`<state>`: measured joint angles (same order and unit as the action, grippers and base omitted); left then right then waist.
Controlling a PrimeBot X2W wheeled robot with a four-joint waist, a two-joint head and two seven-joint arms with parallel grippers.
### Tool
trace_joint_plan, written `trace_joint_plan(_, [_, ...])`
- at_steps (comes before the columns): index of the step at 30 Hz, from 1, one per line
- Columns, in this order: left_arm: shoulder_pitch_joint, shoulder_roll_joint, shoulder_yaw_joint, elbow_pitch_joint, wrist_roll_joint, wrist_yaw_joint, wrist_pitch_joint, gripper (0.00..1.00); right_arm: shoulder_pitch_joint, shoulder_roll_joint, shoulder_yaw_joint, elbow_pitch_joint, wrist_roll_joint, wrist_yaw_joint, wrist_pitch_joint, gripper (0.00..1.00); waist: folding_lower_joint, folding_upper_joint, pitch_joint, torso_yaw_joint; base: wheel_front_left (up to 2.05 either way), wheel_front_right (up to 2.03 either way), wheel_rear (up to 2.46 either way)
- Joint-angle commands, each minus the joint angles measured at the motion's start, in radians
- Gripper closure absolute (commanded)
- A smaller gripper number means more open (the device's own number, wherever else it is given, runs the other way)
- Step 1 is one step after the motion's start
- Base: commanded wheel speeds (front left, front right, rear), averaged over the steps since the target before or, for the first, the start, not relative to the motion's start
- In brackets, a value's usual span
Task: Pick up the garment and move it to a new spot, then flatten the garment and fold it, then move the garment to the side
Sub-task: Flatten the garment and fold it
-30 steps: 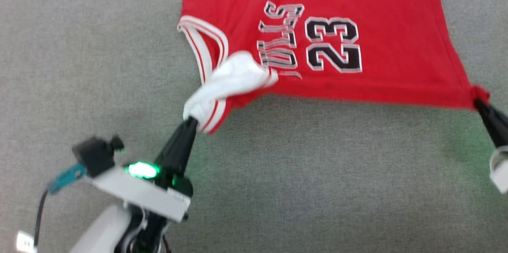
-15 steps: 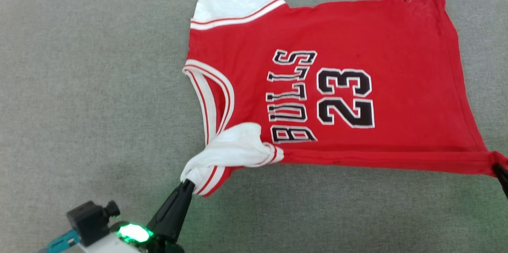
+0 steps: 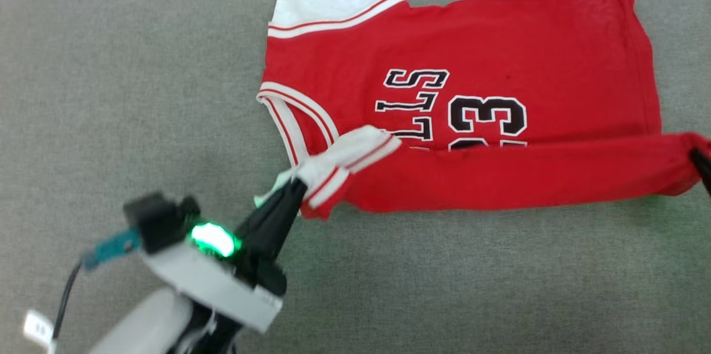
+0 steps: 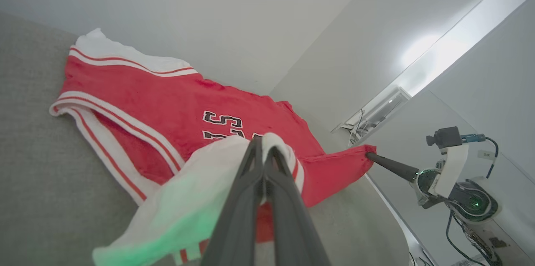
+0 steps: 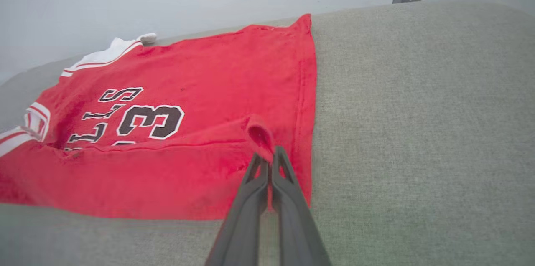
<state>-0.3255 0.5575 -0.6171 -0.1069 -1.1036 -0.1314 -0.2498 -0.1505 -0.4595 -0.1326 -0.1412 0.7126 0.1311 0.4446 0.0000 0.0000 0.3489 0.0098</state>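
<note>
Left gripper [image 3: 296, 189] pinched the shirt [image 3: 500, 37] by its sleeve [image 3: 355, 149], right gripper [image 3: 701, 160] by a hem corner [image 3: 682, 148]. Risk: unequal travel would skew the fold; so thin a pinch could slip.

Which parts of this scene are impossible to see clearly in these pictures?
- Head view: the garment has its near edge folded over, covering part of the lettering.
- Head view: the right edge cuts off the right gripper; its dark tip shows.
- Left wrist view: the sleeve bunches around the left gripper, hiding how much cloth it pinches.
</note>
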Motion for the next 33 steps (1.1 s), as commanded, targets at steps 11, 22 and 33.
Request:
trace_joint_plan(11, [-0.221,-0.065,-0.025,0.297,-0.046,0.002,-0.012,1.00,-0.168,-0.003,0.033,0.216,-0.001,-0.001,-0.083,1.00,0.0000,0.0000,0.078,0.008,0.00,0.00,0.00])
trace_joint_plan(22, [-0.270,-0.103,-0.012,0.547,0.056,0.003,-0.010,0.91,-0.258,0.002,0.160,0.372,-0.020,-0.001,-0.154,1.00,0.0000,0.0000,0.135,-0.016,0.00,0.00,0.00])
trace_joint_plan(33, [-0.315,-0.011,-0.034,0.538,0.157,0.003,-0.008,0.00,-0.274,0.008,0.197,0.429,0.039,-0.001,-0.238,0.00,0.0000,0.0000,0.042,-0.031,0.00,0.00,0.00])
